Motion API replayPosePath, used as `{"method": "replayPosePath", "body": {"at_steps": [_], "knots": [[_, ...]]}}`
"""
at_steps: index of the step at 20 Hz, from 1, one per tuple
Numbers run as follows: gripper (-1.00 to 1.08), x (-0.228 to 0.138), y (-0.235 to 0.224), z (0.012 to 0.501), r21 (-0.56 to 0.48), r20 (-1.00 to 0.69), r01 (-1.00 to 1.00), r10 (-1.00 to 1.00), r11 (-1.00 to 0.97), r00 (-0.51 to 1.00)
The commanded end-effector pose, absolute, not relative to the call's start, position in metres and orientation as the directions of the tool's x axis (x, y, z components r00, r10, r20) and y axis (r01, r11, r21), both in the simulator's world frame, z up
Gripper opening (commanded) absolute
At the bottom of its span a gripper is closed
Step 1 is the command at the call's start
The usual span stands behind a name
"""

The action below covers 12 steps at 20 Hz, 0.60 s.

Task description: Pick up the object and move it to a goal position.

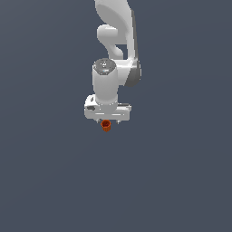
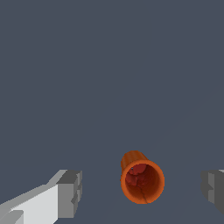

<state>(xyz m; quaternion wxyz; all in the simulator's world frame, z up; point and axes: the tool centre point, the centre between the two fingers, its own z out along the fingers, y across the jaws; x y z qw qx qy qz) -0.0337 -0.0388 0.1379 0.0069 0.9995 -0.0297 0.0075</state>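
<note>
The object (image 1: pixel 106 125) is a tiny orange-red cup with a darker hollow top, standing on the flat grey floor just below the white hand of the arm in the exterior view. In the wrist view the object (image 2: pixel 141 178) sits between the two grey fingertips (image 2: pixel 70 192), nearer the other fingertip, and touches neither. My gripper (image 2: pixel 142 190) is open, with a wide gap on both sides of the cup. In the exterior view the gripper (image 1: pixel 108 121) hangs straight over the cup, its fingers mostly hidden behind the hand.
A plain dark grey floor (image 1: pixel 181 181) fills both views. The white arm (image 1: pixel 115 27) rises from the hand toward the upper edge of the exterior view. No goal marker shows.
</note>
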Motion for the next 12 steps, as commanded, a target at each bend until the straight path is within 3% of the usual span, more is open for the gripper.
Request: {"method": "replayPosePath", "body": {"at_steps": [1, 12], "knots": [[1.0, -0.046, -0.045, 0.122, 0.008, 0.01, -0.08, -0.08, -0.997, 0.997], [1.0, -0.076, -0.056, 0.088, 0.0, 0.0, -0.126, -0.126, -0.992, 0.992]]}}
